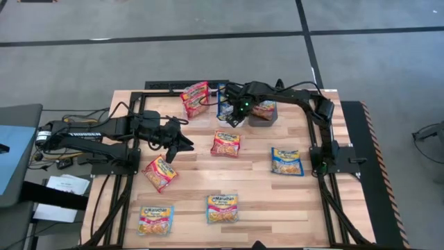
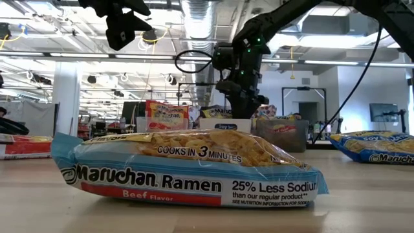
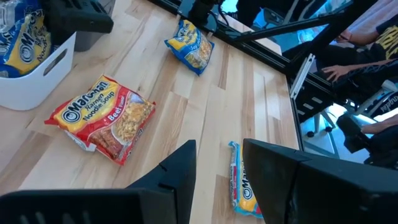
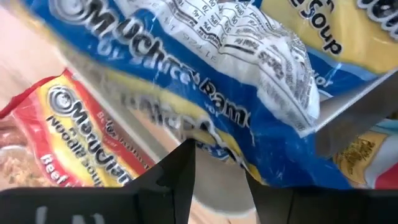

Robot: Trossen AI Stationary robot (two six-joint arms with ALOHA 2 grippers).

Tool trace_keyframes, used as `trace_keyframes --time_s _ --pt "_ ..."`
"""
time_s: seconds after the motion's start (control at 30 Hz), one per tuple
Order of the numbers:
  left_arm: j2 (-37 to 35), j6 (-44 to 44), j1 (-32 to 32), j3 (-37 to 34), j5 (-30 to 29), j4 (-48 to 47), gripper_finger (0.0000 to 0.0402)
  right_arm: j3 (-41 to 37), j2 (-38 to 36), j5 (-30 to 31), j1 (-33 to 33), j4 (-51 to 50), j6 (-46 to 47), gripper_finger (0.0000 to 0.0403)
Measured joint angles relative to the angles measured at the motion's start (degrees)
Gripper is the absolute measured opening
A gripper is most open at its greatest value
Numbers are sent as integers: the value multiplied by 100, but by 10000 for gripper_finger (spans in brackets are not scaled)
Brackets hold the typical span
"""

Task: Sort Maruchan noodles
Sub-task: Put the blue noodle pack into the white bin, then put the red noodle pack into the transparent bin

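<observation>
Your right tool (image 1: 229,110) hangs over the bins at the far edge of the surface (image 1: 257,187), its fingers apart over a blue Maruchan packet (image 4: 205,81) at the white bin (image 3: 37,81). Your left tool (image 1: 175,147) hovers with fingers apart and empty, just beyond a red beef packet (image 1: 160,172). Other packets lie scattered across the surface.

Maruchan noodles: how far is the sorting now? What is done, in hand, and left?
Done: packets sit in the clear bin, white bin and dark grey bin. In hand: the right gripper hangs over a blue packet at the white bin; the open left gripper hovers above the table. Left: five loose packets on the table.
</observation>
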Motion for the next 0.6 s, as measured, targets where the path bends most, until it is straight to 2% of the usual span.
trace_keyframes --time_s 0.47,0.6 --pt "0 0 -2 0 -90 -9 118 2 -555 -10 0 -215 -72 162" --pt "0 -1 -2 0 -215 -10 118 2 -698 -410 111 -478 -171 162"
